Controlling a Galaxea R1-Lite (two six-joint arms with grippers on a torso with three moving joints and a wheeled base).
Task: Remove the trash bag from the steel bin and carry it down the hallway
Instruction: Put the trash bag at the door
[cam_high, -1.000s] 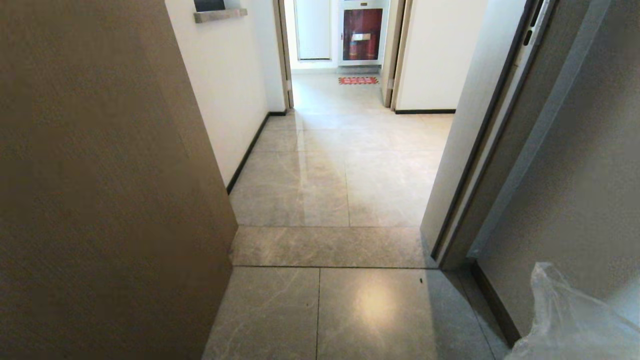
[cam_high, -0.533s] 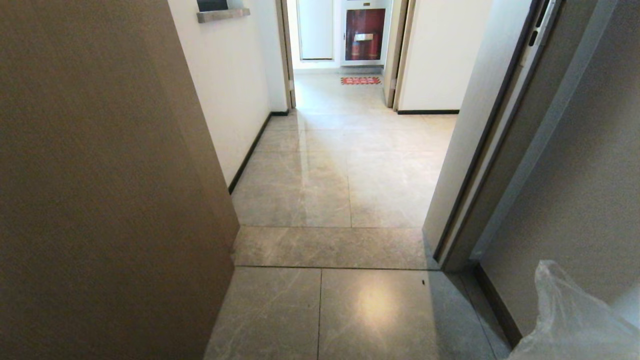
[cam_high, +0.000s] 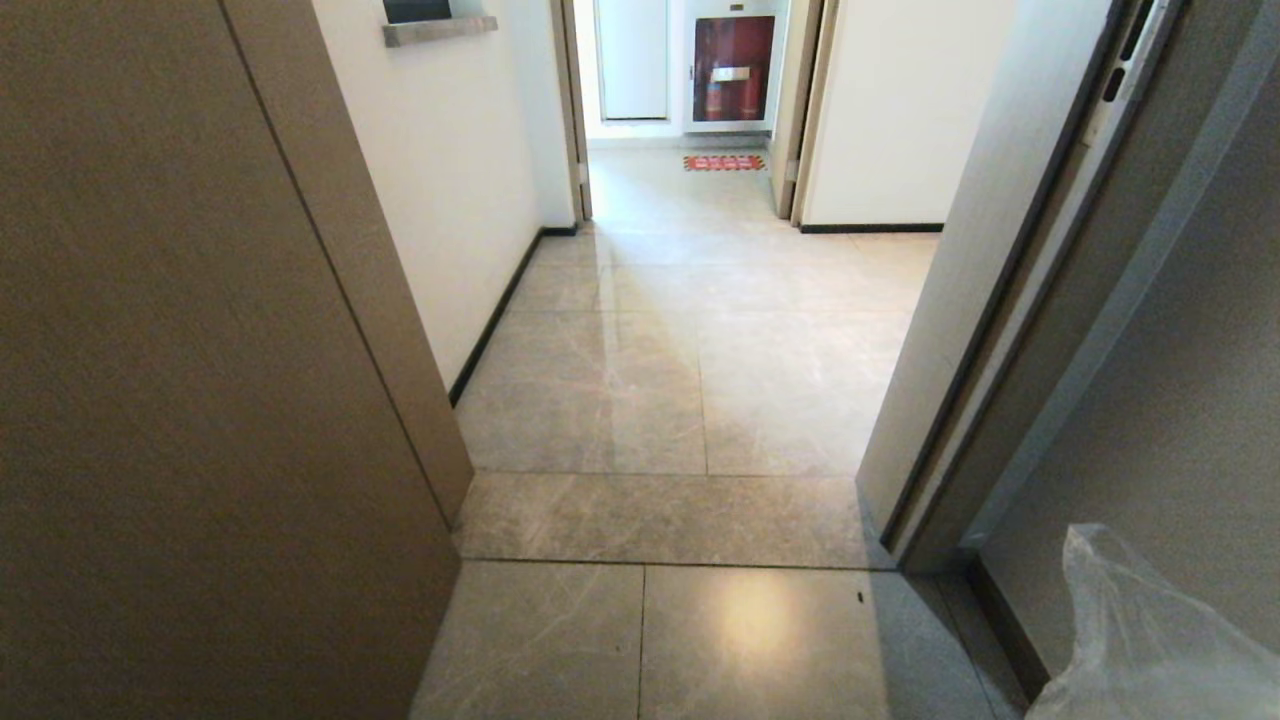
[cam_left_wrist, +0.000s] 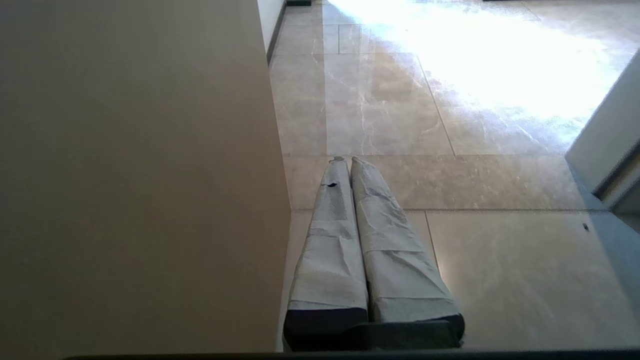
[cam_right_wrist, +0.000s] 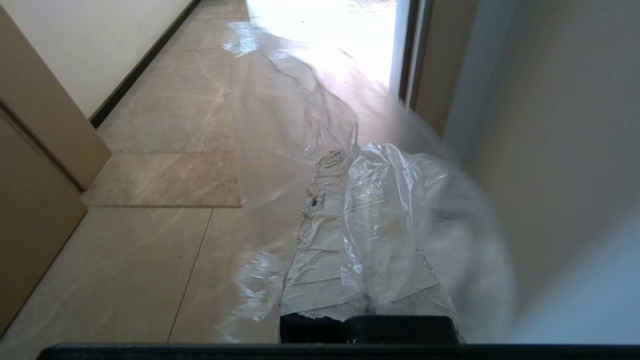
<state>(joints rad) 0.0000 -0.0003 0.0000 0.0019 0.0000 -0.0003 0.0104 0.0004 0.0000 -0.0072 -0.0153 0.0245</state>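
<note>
The clear, crinkly trash bag (cam_high: 1150, 640) shows in the bottom right corner of the head view. In the right wrist view the trash bag (cam_right_wrist: 300, 110) drapes over and billows ahead of my right gripper (cam_right_wrist: 345, 156), whose taped fingers (cam_right_wrist: 320, 250) are shut on the plastic. My left gripper (cam_left_wrist: 345, 160) is shut and empty, close beside a brown panel (cam_left_wrist: 140, 175) and over the tiles. The hallway (cam_high: 690, 330), with glossy grey tiles, runs ahead through the doorway. The steel bin is out of view.
A brown door panel (cam_high: 200, 400) stands close on the left, and a door frame (cam_high: 960, 400) with a grey wall (cam_high: 1180, 400) on the right. A threshold strip (cam_high: 660, 515) crosses the floor between them. Far down are a red mat (cam_high: 723, 162) and a red cabinet (cam_high: 733, 68).
The whole head view has shifted: the threshold lies lower in the picture and the right door frame further right, so the camera has moved forward. The bag stays in the bottom right corner.
</note>
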